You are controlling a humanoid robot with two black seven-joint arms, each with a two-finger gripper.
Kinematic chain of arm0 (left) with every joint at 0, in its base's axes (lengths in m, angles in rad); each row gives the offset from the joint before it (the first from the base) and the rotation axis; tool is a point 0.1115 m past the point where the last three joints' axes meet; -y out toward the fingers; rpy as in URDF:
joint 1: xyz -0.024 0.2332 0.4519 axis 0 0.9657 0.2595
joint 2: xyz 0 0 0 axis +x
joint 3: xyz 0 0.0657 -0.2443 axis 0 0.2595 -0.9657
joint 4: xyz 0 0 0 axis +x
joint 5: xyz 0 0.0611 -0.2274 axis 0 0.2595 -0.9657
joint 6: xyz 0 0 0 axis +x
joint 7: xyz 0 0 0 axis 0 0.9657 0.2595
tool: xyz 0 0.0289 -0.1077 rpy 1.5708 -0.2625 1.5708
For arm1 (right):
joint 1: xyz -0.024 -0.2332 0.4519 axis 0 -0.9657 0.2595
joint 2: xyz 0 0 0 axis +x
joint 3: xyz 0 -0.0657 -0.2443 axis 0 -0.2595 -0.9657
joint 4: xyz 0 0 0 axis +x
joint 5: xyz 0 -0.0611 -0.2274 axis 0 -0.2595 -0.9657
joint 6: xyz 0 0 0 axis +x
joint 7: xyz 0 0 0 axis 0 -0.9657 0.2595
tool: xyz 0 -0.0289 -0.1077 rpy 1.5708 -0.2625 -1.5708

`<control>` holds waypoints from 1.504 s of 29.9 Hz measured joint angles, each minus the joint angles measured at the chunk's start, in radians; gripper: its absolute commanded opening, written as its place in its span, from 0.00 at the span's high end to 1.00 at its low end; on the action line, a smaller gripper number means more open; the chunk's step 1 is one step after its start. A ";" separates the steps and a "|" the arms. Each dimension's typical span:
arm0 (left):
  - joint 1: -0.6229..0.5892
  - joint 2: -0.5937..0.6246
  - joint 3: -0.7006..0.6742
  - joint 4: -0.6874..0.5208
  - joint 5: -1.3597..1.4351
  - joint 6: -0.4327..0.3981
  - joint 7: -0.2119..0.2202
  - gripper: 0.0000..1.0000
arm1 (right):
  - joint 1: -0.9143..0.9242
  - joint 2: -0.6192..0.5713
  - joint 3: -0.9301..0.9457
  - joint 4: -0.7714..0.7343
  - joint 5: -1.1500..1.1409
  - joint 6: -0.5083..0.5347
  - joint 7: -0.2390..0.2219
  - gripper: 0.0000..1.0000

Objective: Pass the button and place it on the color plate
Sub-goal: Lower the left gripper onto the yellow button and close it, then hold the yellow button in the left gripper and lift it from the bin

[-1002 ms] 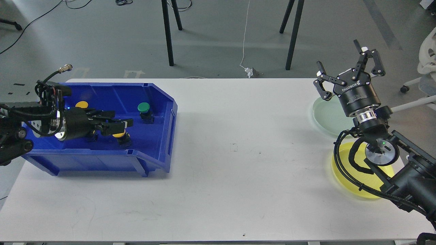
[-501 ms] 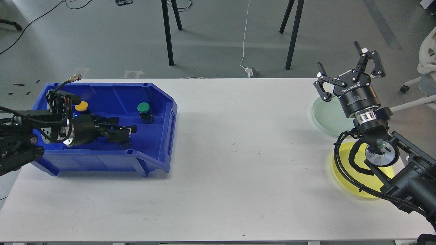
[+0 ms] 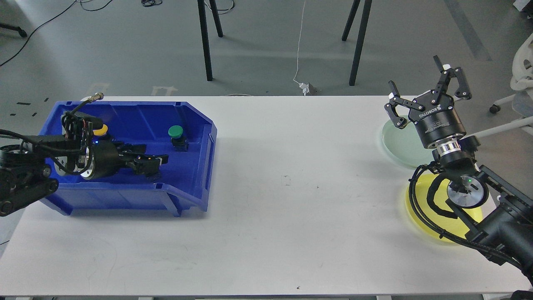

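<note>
A green button stands in the blue bin toward its right side. A yellow button sits at the bin's back left, partly behind my left arm's cables. My left gripper is low inside the bin, pointing right, left of the green button. Its dark fingers cannot be told apart, and whatever lies under them is hidden. My right gripper is open and empty, held up above the pale green plate. The yellow plate lies nearer, partly under my right arm.
The white table runs between the bin and the plates. Black stand legs and a white cable are on the floor beyond the far edge. A white chair stands at the right.
My left gripper has dropped lower into the bin, covering the yellow button seen by its fingers a second ago. My right gripper has drifted slightly right and down.
</note>
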 measured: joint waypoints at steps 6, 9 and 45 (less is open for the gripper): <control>0.009 0.000 0.001 0.030 0.011 -0.004 0.000 0.15 | -0.003 0.000 0.000 -0.001 0.000 0.000 0.000 0.00; 0.011 -0.001 0.001 0.046 0.019 -0.006 0.000 0.15 | -0.006 0.000 0.000 -0.002 0.000 0.000 0.000 0.00; 0.018 -0.020 0.001 0.055 0.022 -0.012 0.000 0.22 | -0.021 0.002 0.021 0.000 0.002 0.000 0.000 0.00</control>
